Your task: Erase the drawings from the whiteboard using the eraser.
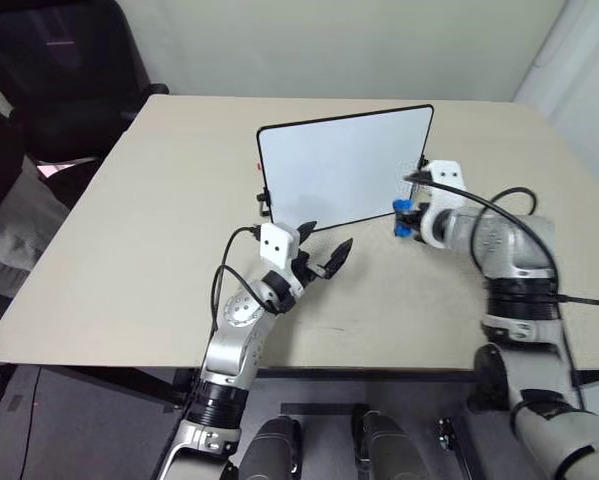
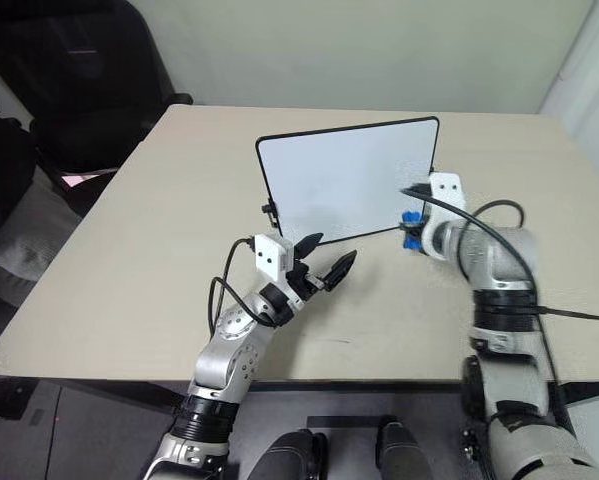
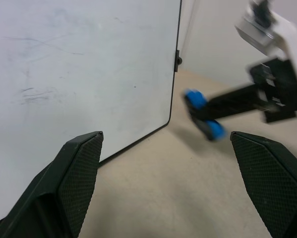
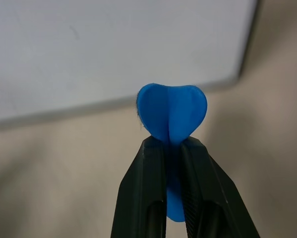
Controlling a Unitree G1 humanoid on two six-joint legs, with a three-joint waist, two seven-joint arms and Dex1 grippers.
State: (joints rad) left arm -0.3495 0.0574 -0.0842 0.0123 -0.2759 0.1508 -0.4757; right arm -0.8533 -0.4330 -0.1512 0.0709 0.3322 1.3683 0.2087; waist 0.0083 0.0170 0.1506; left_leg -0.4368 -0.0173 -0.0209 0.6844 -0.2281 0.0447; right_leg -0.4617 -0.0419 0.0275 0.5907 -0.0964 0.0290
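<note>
the right gripper [image 4: 170,148], clamped shut, squeezes the eraser [image 4: 172,111]; soft, bulging past the fingertips, so hold mid-block. whiteboard [image 4: 113,49] just beyond.

Smooth glossy whiteboard [image 1: 344,170], matt table [image 1: 129,250], soft squashed eraser [image 4: 172,113]

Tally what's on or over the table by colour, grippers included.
White: 1, the whiteboard
Blue: 1, the eraser, squeezed in the right gripper's shut jaws
Black: 2, the right gripper and the left gripper, jaws open
Beige: 1, the table itself
Total: 5
</note>
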